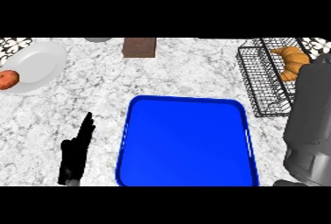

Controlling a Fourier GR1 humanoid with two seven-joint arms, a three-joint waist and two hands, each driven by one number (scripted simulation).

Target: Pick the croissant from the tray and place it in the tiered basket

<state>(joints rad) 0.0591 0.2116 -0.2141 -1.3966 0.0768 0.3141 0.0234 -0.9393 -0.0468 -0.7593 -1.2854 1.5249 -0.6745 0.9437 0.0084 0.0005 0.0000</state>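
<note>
Far left: a white plate (39, 65) on the pale marbled tabletop (187, 74), with a round red-orange fruit (8, 79) at its left rim, partly cut off by the view's edge.

Below the plate and well apart from it: the left hand (74, 153), black, coming in from the lower edge. Fingers straight and close together, pointing away up the tabletop. Open, holding nothing, touching neither plate nor tray.

Just right of that hand: the blue tray (187, 144), broad, with rounded corners and a raised rim, its bare blue floor showing from rim to rim.

Beyond the tray, near the far edge: a small grey object (97, 39), mostly cut off, and to its right a brown box (139, 47).

Right of the tray: the black wire tiered basket (258, 83), near the tray's upper right corner. Inside it, towards its far right part: the croissant (291, 61), golden brown and curved, resting on the wires, well apart from the tray.

Far right: the right forearm (313, 118), grey and bulky, covering the basket's right side and ending just beside the croissant. Right hand hidden from sight, so cannot tell whether open or closed.
</note>
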